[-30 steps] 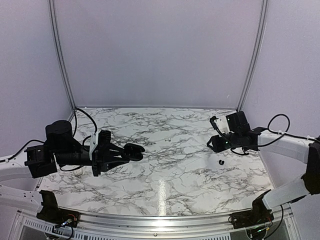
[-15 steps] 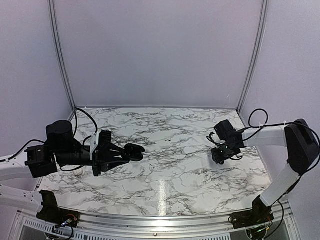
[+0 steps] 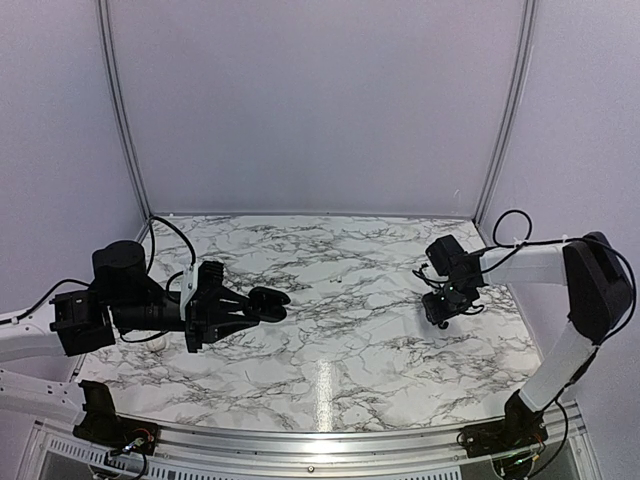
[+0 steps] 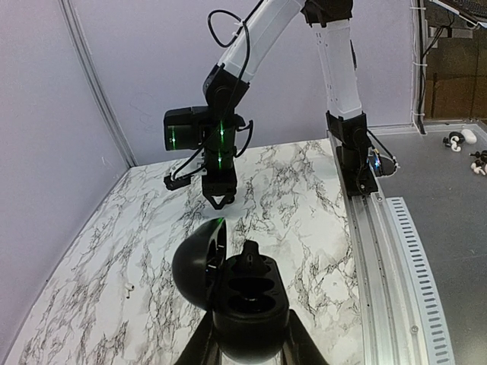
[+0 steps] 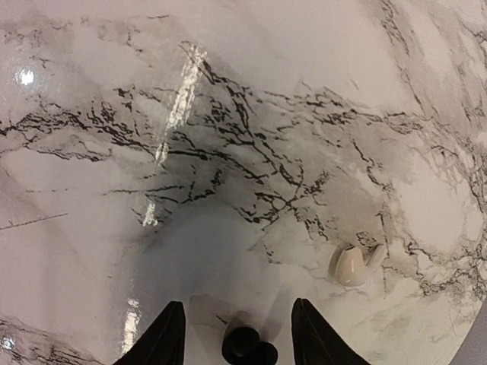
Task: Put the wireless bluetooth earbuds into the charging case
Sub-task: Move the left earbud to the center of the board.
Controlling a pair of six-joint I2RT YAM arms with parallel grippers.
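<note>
Lower the right gripper [image 5: 237,304], fingers wide, straight onto the earbud [image 5: 247,348], which lies between them at 6 o'clock in the wrist view. Close gently, since the small, rounded, glossy black plastic may slip. A cream rounded piece [image 5: 354,265], unidentified, lies at 4 o'clock on the marble table [image 5: 114,152]. Farther off, the left gripper [image 4: 249,328] clamps the open black charging case [image 4: 247,296], wells toward its wrist camera.

Left claw [image 4: 249,338] reaches right, level, clamped on the charging case [image 4: 247,293]; right claw [image 5: 237,304] points straight down, spread wide.
</note>
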